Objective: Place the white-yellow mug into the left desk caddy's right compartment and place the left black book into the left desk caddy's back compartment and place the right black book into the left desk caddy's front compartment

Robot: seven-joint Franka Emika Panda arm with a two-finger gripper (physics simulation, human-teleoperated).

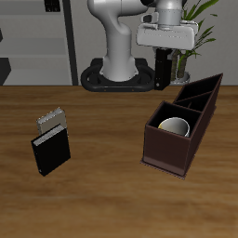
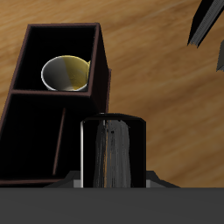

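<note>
My gripper [image 1: 165,58] hangs high above the table's back, shut on the left black book [image 1: 164,71], which dangles upright from its fingers. In the wrist view this book [image 2: 112,150] is a glossy black slab close to the camera, beside the caddy. The left desk caddy [image 1: 168,156] is a long dark brown box. The white-yellow mug [image 1: 174,125] stands upright in its right compartment [image 2: 94,52], the large square section, and shows its pale yellowish interior [image 2: 67,73]. Both narrow sections [image 2: 35,131] hold nothing. The right black book [image 1: 51,153] stands upright on the table, far across from the caddy.
A grey speckled notebook [image 1: 53,119] stands upright just behind the right black book. The robot's base [image 1: 119,74] stands at the table's back, with a green plant [image 1: 198,28] beside it. Shelving lines the wall behind.
</note>
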